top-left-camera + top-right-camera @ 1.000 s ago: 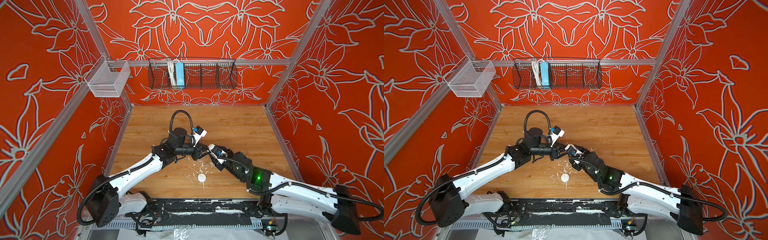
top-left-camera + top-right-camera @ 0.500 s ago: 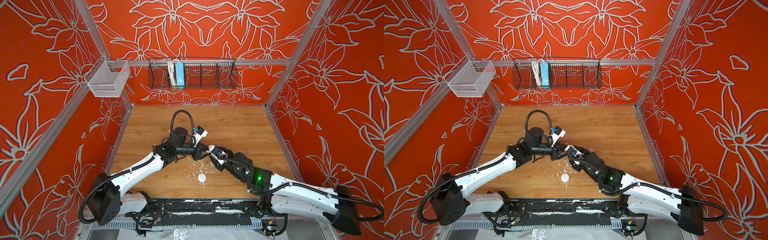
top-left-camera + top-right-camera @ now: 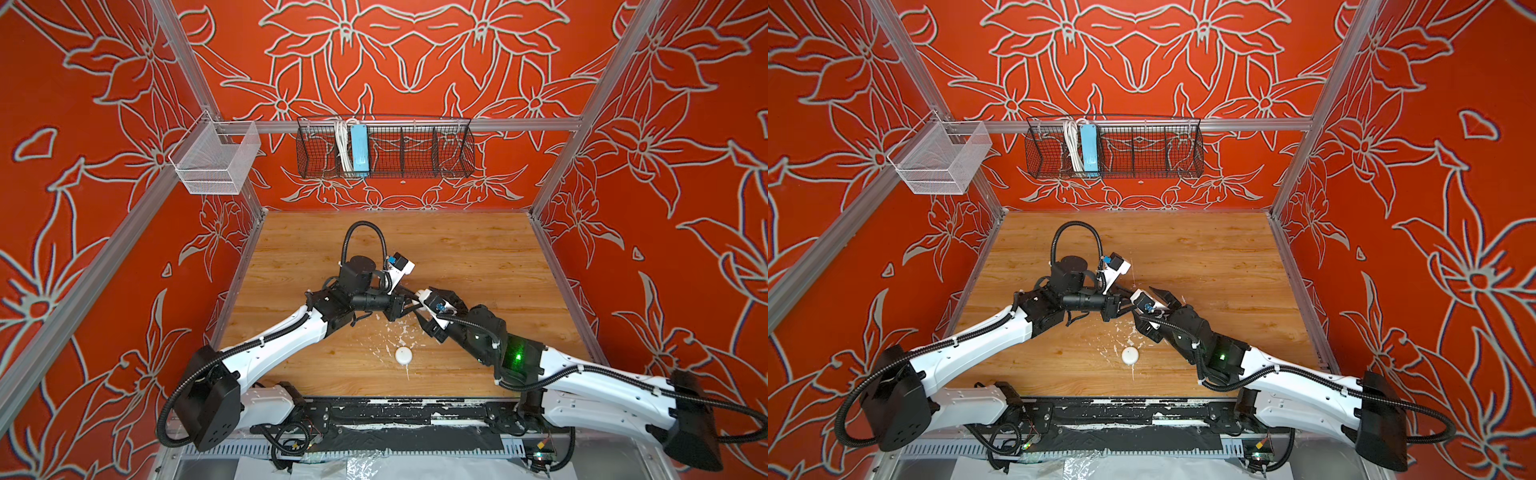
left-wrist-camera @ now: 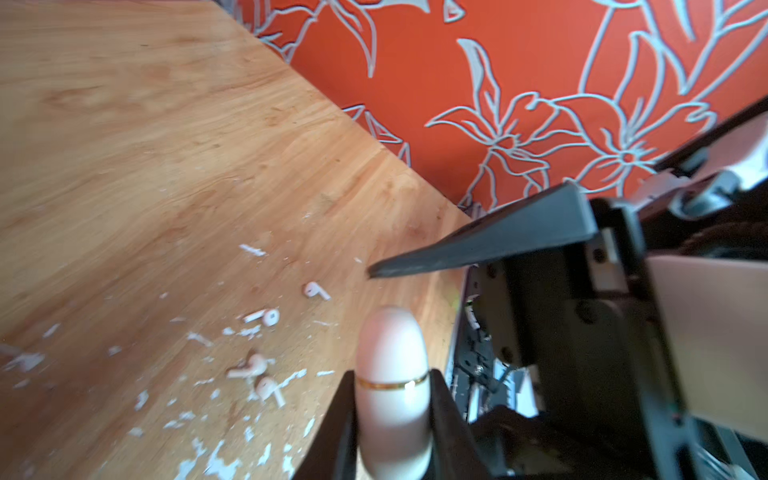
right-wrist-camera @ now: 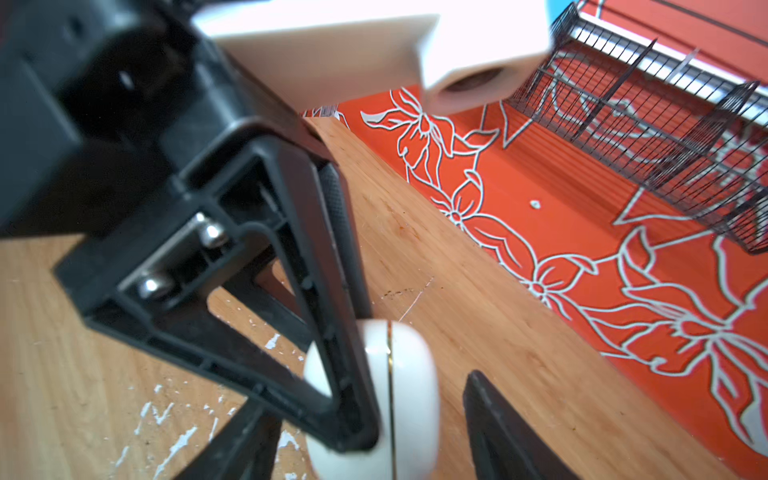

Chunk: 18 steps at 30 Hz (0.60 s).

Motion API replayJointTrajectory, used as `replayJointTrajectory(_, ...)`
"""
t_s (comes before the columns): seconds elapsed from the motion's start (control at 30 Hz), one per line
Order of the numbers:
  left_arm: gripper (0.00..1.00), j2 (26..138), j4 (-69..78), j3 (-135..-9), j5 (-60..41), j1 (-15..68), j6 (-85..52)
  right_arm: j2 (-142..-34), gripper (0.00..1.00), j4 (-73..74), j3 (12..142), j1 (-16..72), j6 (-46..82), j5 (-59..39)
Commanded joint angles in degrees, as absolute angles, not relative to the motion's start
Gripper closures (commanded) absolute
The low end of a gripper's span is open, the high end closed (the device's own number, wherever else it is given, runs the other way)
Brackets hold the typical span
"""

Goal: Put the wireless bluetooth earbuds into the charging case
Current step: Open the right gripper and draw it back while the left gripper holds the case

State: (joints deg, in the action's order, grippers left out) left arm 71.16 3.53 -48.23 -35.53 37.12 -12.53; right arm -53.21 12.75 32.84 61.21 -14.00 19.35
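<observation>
The charging case [image 4: 390,340], glossy white with a thin gold seam, is pinched edge-on in my left gripper [image 4: 392,378], which is shut on it above the table's middle. My right gripper [image 5: 365,432] is open, its fingers [image 5: 498,428] standing on either side of the case [image 5: 411,374] with a gap. In both top views the two grippers meet tip to tip, left [image 3: 405,306] and right [image 3: 422,311]; the case is hidden there. Several tiny white earbuds lie loose on the wood below, one [image 4: 317,290] apart from the others [image 4: 266,316].
A second small round white case [image 3: 404,355] lies on the wooden table [image 3: 478,257] near its front edge, among white paint flecks [image 3: 390,332]. A black wire basket [image 3: 384,147] hangs on the back rail and a white mesh basket [image 3: 214,160] on the left wall.
My right gripper has opened and let go of the case. The left gripper still grips it, and both arms have stayed nearly in place.
</observation>
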Motion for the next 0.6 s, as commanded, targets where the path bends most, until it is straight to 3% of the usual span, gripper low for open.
replayJointTrajectory(0.0, 1.0, 66.5, 6.0, -43.5, -27.9, 36.7, -10.9, -50.0, 0.17, 18.2, 32.3, 61.3, -11.8, 18.8)
replayJointTrajectory(0.23, 1.0, 51.5, 21.9, -25.7, -13.9, 36.5, -1.1, -44.8, 0.09, 25.9, 25.9, 61.1, -9.4, 20.7)
replayJointTrajectory(0.33, 1.0, 47.2, 33.7, -16.1, -7.1, 36.5, 3.8, -46.0, 0.02, 33.6, 24.1, 60.6, -5.2, 27.9)
replayJointTrajectory(0.4, 1.0, 46.8, 39.4, -12.7, -6.2, 36.5, 4.2, -46.3, 0.02, 27.1, 27.4, 60.4, 0.5, 33.0)
replayJointTrajectory(0.5, 1.0, 47.6, 37.4, -13.1, -12.7, 36.5, 8.5, -44.0, 0.11, 17.3, 27.8, 60.2, 1.3, 24.8)
replayJointTrajectory(0.57, 1.0, 48.6, 35.7, -14.0, -12.2, 36.5, 8.8, -40.7, 0.11, 18.0, 24.4, 60.3, -1.1, 17.2)
